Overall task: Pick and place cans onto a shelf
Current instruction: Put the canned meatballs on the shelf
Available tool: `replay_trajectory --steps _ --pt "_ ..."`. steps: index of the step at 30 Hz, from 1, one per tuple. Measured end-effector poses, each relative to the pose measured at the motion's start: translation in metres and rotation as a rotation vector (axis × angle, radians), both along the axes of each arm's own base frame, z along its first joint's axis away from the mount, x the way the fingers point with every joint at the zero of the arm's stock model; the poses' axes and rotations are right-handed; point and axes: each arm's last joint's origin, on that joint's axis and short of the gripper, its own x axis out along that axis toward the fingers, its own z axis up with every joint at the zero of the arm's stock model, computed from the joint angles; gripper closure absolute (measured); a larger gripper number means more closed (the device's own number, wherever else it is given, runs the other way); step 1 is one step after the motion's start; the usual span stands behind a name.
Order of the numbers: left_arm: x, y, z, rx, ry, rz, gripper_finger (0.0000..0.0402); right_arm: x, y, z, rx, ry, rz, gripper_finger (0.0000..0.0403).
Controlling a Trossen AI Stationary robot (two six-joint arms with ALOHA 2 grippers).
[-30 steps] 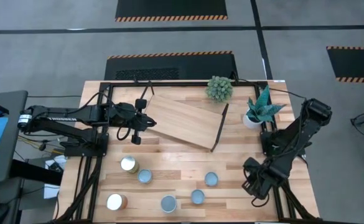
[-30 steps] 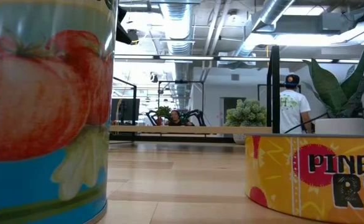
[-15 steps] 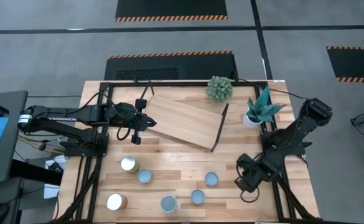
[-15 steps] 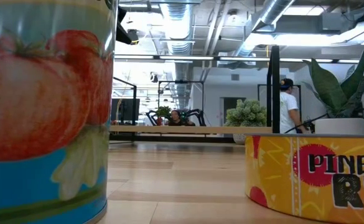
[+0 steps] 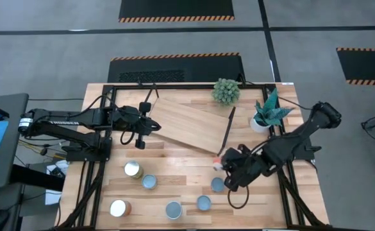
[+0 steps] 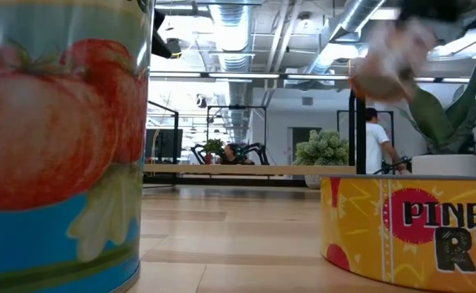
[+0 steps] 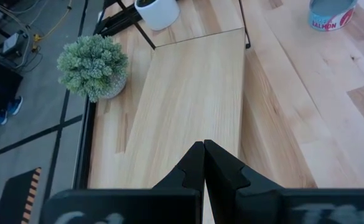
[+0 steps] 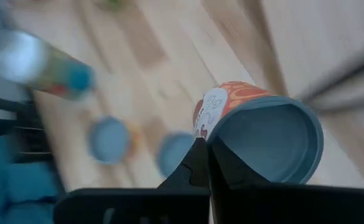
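Observation:
My right gripper (image 5: pixel 225 167) is shut on a can (image 8: pixel 262 134) with an orange side and a blue-grey round end. It holds the can in the air near the shelf's near right corner, and the can shows blurred in the low view (image 6: pixel 384 57). The shelf (image 5: pixel 187 122), a light wood board on black rod legs, stands askew at the table's far middle. My left gripper (image 5: pixel 154 126) is shut at the shelf's left end, its fingers (image 7: pixel 194 163) over the board (image 7: pixel 194 93). Several other cans stand on the near half of the table, among them a blue-topped one (image 5: pixel 149 181) and a whitish-topped one (image 5: pixel 118 208). My right gripper holds the can at the edge of its round end (image 8: pixel 211 142), where the side meets the rim, at the free ends of the fingers. The can is lifted clear of the table and lies tilted, its round end turned toward the wrist camera. My left gripper: I cannot tell whether it touches the shelf board.
A round green plant (image 5: pixel 225 91) and a leafy plant in a white pot (image 5: pixel 263 117) stand at the far right. In the low view a tomato can (image 6: pixel 58 138) and a pineapple can (image 6: pixel 408 232) stand close to the camera. A person (image 6: pixel 376 138) is in the room behind.
My right gripper has gone from the table's near right corner toward the left and the far edge, up to the shelf's near right corner, carrying the can clear of the table. The can has come into the low view at the top right.

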Motion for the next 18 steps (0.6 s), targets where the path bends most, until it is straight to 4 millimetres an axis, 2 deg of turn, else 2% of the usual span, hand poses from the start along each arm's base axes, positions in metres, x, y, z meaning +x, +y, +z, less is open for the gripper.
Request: replay_trajectory --steps 4,9,14,18 --pt "-0.001 0.0 -0.001 -0.001 0.01 0.001 0.0401 0.01 -0.008 0.046 -0.089 -0.146 0.055 0.04" --pt "-0.001 0.0 -0.001 -0.003 0.017 0.002 0.0401 0.022 -0.04 0.085 -0.296 -0.236 0.069 0.04" --pt "-0.001 0.0 -0.001 -0.003 0.016 0.002 0.0401 0.035 -0.089 0.096 -0.448 -0.189 0.067 0.04" --pt "-0.001 0.0 -0.001 -0.003 0.015 0.002 0.0401 0.041 -0.134 0.093 -0.451 -0.118 0.068 0.04"
